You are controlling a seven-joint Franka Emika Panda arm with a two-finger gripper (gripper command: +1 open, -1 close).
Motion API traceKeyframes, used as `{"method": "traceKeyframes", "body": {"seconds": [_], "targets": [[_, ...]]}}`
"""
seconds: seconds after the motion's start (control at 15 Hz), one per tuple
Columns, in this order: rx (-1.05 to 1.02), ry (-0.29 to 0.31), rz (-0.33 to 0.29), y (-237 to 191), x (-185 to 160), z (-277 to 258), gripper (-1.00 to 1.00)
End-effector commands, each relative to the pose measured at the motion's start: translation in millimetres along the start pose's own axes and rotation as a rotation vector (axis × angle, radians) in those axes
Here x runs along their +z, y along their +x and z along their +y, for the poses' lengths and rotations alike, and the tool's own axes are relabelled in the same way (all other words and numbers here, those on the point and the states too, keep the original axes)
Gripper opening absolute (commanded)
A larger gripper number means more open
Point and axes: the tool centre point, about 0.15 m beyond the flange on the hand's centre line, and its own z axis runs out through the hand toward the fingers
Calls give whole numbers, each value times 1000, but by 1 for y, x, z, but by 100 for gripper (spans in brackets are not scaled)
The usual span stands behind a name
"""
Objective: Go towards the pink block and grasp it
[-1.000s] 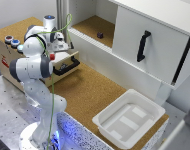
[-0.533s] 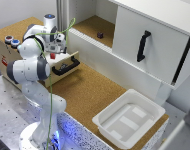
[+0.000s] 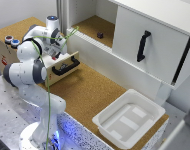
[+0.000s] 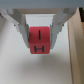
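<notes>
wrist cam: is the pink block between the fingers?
Yes, the pink block sits between the two fingers, which flank it on both sides in the wrist view.

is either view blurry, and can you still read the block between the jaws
Wrist view: soft overall, but the block fills the middle, its dark markings readable, and the gripper blurs at the edges. Exterior view: low detail, the arm partly hides the block, and blue light glows at its base.

The pink block [image 4: 39, 40] bears black letters "I" and "H".
</notes>
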Motion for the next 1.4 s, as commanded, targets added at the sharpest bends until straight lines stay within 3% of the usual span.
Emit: {"method": "traceKeyframes", "body": {"seconds": [0.0, 0.13, 0.33, 0.4, 0.67, 0.87, 1.13, 1.33], "targets": [[54, 1, -13, 17, 45, -18, -100], [60, 4, -34, 18, 55, -18, -100], [71, 23, -5, 23, 53, -18, -100], [69, 26, 12, 24, 47, -20, 100], [57, 11, 56, 17, 18, -16, 100], [32, 42, 77, 7, -7, -10, 100], [-149, 77, 70, 2, -46, -18, 100], [-259, 41, 55, 2, -66, -26, 100]]}}
